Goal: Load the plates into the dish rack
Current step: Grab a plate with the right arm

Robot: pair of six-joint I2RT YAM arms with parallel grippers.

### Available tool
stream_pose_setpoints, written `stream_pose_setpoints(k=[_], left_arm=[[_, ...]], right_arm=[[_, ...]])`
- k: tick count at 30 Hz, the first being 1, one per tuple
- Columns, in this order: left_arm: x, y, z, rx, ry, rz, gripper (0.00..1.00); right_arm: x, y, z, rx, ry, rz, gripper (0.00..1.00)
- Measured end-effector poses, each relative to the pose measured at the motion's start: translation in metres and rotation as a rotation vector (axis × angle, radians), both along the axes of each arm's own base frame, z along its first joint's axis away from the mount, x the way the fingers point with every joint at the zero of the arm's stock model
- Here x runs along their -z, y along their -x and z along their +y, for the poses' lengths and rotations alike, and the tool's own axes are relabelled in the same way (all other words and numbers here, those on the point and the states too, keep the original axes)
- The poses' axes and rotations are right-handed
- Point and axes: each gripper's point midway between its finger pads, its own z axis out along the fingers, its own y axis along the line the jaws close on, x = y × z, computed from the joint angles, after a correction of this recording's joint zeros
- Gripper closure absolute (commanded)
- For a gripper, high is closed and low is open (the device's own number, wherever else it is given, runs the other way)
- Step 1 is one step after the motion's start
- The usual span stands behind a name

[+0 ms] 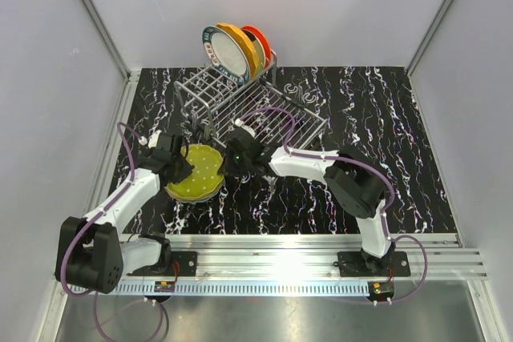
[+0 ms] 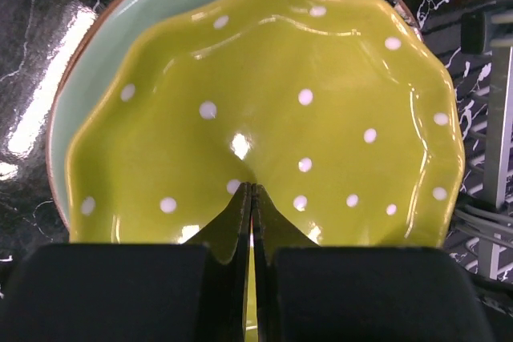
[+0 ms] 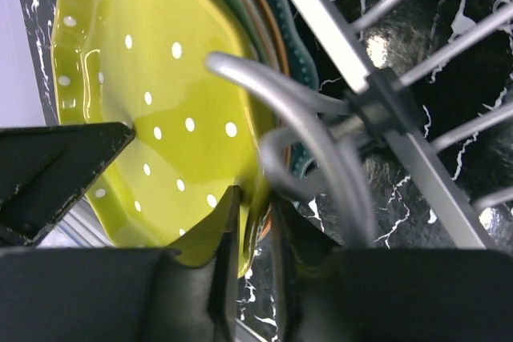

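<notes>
Yellow-green and glossy, the white-dotted plate [image 2: 304, 118] has a wavy scalloped rim. It tops a stack of plates [image 1: 196, 186] on the black marbled table [image 1: 385, 134], just in front of the wire dish rack [image 1: 264, 114]. The right gripper [image 3: 255, 204] straddles its rim, jaws narrowly parted and seemingly pinching it. The left gripper [image 2: 251, 190] is closed and empty, tips on the plate's face. Four standing plates [image 1: 236, 52] fill only the back end of the rack's raised tier.
</notes>
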Motion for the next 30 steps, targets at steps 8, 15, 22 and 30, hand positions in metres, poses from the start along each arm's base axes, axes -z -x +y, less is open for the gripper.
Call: stream_pose_setpoints(k=[8, 15, 22, 30], left_arm=[[-0.003, 0.002, -0.006, 0.028, 0.028, -0.001, 0.69], [-0.014, 0.012, -0.005, 0.065, 0.014, 0.013, 0.37], [-0.035, 0.016, 0.001, 0.071, -0.015, -0.013, 0.22], [-0.034, 0.017, 0.009, 0.055, -0.028, 0.016, 0.30]], right_arm=[[0.001, 0.000, 0.000, 0.015, -0.011, 0.020, 1.00], [0.001, -0.002, -0.001, 0.021, -0.003, 0.017, 1.00], [-0.007, -0.007, -0.005, 0.025, 0.039, -0.011, 1.00], [-0.023, -0.008, -0.023, 0.034, 0.107, -0.060, 1.00]])
